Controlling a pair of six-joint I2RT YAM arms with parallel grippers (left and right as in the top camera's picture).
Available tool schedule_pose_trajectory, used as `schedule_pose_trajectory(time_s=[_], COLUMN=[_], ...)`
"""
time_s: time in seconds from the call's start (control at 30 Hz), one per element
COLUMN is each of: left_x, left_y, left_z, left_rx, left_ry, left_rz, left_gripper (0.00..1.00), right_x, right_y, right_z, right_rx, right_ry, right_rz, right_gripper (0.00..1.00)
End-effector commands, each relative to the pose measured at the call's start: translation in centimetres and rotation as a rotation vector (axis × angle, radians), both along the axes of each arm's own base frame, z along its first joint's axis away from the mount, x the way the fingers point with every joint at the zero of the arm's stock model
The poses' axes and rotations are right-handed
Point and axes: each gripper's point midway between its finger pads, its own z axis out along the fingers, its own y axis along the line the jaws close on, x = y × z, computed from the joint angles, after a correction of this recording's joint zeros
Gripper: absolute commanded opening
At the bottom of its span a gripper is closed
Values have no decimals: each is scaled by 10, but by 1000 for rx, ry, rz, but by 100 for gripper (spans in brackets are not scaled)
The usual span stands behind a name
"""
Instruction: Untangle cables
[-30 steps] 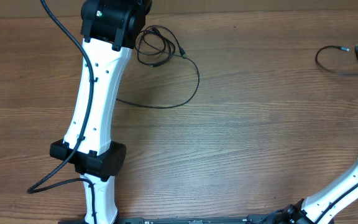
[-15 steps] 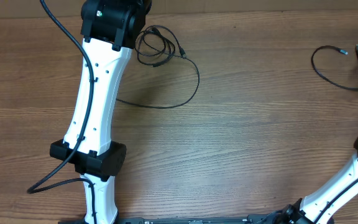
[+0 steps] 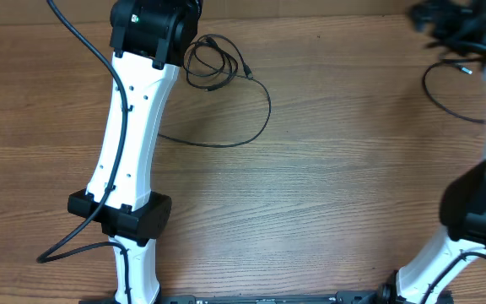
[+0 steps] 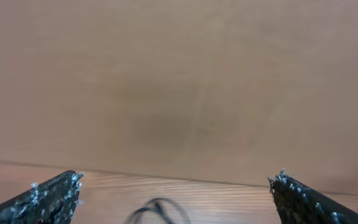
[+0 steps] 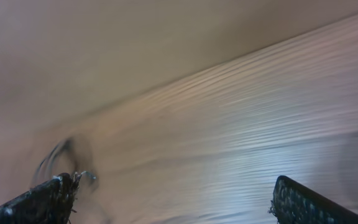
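Note:
One of the cables (image 3: 211,64) lies as a small black coil by the left arm's wrist (image 3: 154,24), with a long strand (image 3: 264,114) curving out over the table. A second cable (image 3: 447,91) loops at the far right, under the right arm's blurred wrist (image 3: 467,29). In the left wrist view my left gripper (image 4: 178,179) is wide open, with a cable loop (image 4: 160,210) low between the fingers and untouched. My right gripper (image 5: 176,185) is also wide open and empty, a blurred cable (image 5: 61,155) lying just past its left fingertip (image 5: 64,186).
The wooden table (image 3: 336,186) ends at a tan wall along the far edge (image 4: 179,93). The left arm (image 3: 133,135) stretches over the left side, its thick black wire (image 3: 83,38) trailing beside it. The right arm (image 3: 479,203) rises along the right edge.
The right arm has swung from the lower right edge up to the far right corner, over the right-hand cable, whose loop shifted slightly. The left arm's wrist has turned slightly, and the coil has not moved.

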Motion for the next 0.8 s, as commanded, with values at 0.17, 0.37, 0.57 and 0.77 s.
schedule_pose_trajectory(time_s=[0.17, 0.37, 0.57, 0.77], left_x=[-27, -50, -55, -50], left_y=[107, 171, 200, 204], left_z=[-9, -48, -51, -43], left_rx=[7, -26, 3, 31], left_ry=[132, 326, 345, 313], left_rz=[212, 273, 328, 319], left_gripper=[100, 100, 100, 100], right_x=[-9, -25, -58, -79], right_y=[125, 193, 259, 297], right_z=[-10, -15, -68, -106], right_rx=[-155, -148, -161, -265], right_ry=[35, 46, 166, 169], right_rz=[220, 357, 597, 821], right_gripper=[100, 100, 100, 100])
